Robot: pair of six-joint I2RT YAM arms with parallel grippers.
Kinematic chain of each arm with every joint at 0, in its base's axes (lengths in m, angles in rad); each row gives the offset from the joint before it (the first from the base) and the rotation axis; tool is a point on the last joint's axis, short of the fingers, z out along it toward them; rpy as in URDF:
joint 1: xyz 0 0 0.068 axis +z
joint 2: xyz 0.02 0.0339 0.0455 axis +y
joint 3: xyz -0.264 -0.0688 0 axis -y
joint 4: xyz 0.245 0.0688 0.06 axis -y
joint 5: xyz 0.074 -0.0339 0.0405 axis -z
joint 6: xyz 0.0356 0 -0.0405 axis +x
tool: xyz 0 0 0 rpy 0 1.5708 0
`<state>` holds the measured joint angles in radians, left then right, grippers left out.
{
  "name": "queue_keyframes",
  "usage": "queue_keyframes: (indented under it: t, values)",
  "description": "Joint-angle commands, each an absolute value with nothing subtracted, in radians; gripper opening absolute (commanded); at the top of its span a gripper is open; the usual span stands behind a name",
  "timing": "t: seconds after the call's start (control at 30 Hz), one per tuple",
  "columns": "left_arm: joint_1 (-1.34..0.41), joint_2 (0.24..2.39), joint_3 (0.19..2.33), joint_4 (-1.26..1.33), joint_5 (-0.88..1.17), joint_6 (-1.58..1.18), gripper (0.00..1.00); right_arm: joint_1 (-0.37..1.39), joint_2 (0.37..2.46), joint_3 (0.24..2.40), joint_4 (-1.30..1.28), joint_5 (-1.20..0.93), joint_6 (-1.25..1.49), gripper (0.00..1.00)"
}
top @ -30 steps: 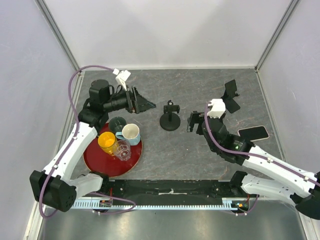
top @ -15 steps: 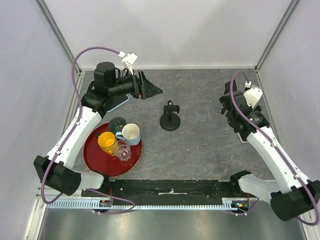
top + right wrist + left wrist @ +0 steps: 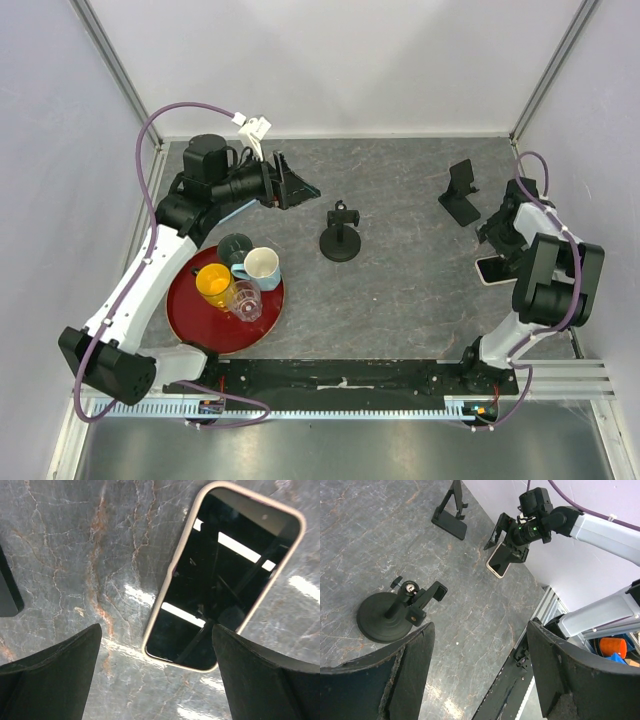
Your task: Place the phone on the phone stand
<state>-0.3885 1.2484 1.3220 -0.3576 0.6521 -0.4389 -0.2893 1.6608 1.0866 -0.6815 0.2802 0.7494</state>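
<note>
The phone (image 3: pixel 225 575), black with a pale case, lies flat, screen up, on the grey table at the far right; it also shows in the top view (image 3: pixel 491 270) and the left wrist view (image 3: pixel 501 562). The black folding phone stand (image 3: pixel 460 192) stands empty behind and left of it, also seen from the left wrist (image 3: pixel 451 515). My right gripper (image 3: pixel 156 630) is open and empty, hovering just above the phone's near end (image 3: pixel 498 240). My left gripper (image 3: pixel 292 186) is open and empty, raised at the back left (image 3: pixel 480 627).
A black round-base clamp mount (image 3: pixel 340 238) stands mid-table, also in the left wrist view (image 3: pixel 395 612). A red tray (image 3: pixel 190 318) at the left holds a yellow cup (image 3: pixel 213 283), a white cup (image 3: pixel 262 266) and other cups. The right wall is close to the phone.
My right arm has swung from mid-table to the far right and now hangs over the phone. My left gripper has shifted slightly at the back left. The phone and stand have not moved.
</note>
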Motion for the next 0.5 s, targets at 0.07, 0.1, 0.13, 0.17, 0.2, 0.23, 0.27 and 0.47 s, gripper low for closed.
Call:
queue_keyframes:
  t: [0.07,0.1,0.13,0.17,0.2,0.23,0.27,0.47]
  values:
    - [-0.393,1.226,1.318,-0.344,0.637,-0.399,0.8,-0.342,1.712,1.106,-0.6,0.215,0.851,0.98]
    - [-0.393,1.226,1.315,-0.345,0.632,-0.397,0.8,-0.354,1.72,1.088,-0.595,0.209,0.86,0.98]
    - [-0.393,1.229,1.315,-0.345,0.63,-0.399,0.8,-0.365,1.723,1.077,-0.591,0.203,0.867,0.98]
    - [-0.393,1.23,1.315,-0.345,0.632,-0.402,0.8,-0.382,1.723,1.066,-0.583,0.207,0.883,0.98]
    - [-0.397,1.238,1.31,-0.341,0.641,-0.405,0.8,-0.388,1.72,1.037,-0.574,0.213,0.888,0.98]
    - [-0.399,1.242,1.309,-0.336,0.649,-0.416,0.8,-0.393,1.714,1.025,-0.56,0.218,0.891,0.98]
    - [-0.399,1.246,1.305,-0.322,0.66,-0.422,0.8,-0.402,1.706,1.016,-0.543,0.224,0.893,0.98]
    - [-0.4,1.246,1.295,-0.305,0.695,-0.443,0.8,-0.414,1.707,0.985,-0.526,0.268,0.884,0.98]
